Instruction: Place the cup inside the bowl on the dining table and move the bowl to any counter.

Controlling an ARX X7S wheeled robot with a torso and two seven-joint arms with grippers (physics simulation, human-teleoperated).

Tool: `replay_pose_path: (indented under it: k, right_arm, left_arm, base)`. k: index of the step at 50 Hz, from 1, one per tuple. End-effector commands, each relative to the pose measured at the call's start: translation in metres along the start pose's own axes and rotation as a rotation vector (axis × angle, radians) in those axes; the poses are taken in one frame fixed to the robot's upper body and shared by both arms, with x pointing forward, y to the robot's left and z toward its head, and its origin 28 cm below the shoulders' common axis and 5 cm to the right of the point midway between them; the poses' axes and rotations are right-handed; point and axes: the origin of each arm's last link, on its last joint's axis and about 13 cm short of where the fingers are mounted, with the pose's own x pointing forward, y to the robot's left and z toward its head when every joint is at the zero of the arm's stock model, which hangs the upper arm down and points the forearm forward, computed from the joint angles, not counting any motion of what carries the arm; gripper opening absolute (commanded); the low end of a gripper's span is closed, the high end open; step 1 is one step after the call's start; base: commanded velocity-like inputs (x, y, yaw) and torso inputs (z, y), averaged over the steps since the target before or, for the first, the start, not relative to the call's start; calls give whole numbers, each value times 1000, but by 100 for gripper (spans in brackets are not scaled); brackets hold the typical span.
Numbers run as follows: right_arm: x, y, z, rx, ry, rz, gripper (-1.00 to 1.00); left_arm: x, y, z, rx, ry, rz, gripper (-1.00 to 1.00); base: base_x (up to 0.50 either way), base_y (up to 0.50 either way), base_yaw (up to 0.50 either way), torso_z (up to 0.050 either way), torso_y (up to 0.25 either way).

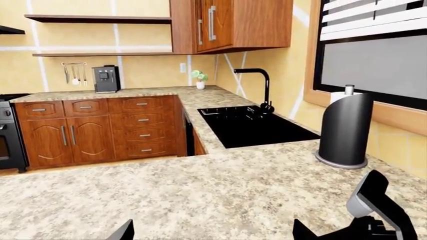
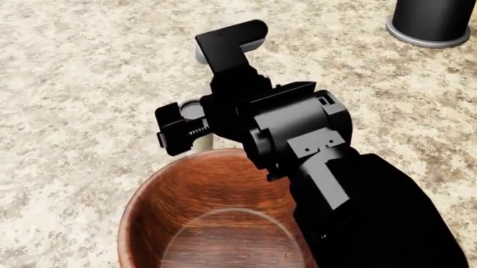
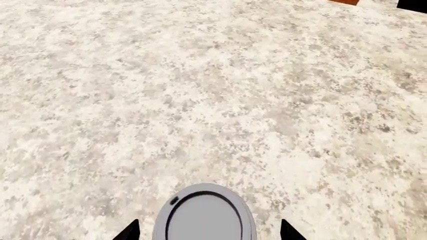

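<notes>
cup (image 3: 204, 214): slim, lidded, upright on the dining table (image 2: 82, 72), just beyond the bowl's far rim, well in from any visible edge.
bowl (image 2: 186, 206): thick wood, probably heavy and stiff; empty.
right gripper (image 2: 195, 95): straddles the cup, fingers wide on both sides, not closed.
left gripper (image 1: 267, 232): fingertips spread, holding nothing, over speckled granite.
handling: likely light, smooth, tippable; grip the wall below the lid.

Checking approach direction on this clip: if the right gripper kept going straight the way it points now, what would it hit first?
Most likely the cup: its grey lid sits between the right gripper's fingertips in the wrist view, with bare dining table beyond. Depth is unclear, so contact may already be close.
</notes>
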Motion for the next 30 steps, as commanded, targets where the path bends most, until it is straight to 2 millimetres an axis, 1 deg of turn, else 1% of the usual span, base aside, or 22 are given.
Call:
replay_pose_path:
  k: [1, 6, 13, 30]
  right_arm:
    - [2, 0, -4, 4, 13, -15, 100]
    - [2, 1, -4, 8, 13, -12, 100]
    - [0, 3, 2, 3, 3, -11, 100]
    - [1, 7, 0, 8, 19, -12, 100]
  left_arm:
    - [-1, 0, 0, 0, 1, 2, 100]
    - [-1, 1, 0, 9, -5, -9, 100]
    - [-1, 1, 0, 12, -4, -15, 100]
    - [-1, 1, 0, 5, -2, -15, 100]
  base:
    - [0, 0, 0, 0, 0]
    - [0, 0, 0, 0, 0]
    - [0, 0, 0, 0, 0]
    - [0, 0, 0, 0, 0]
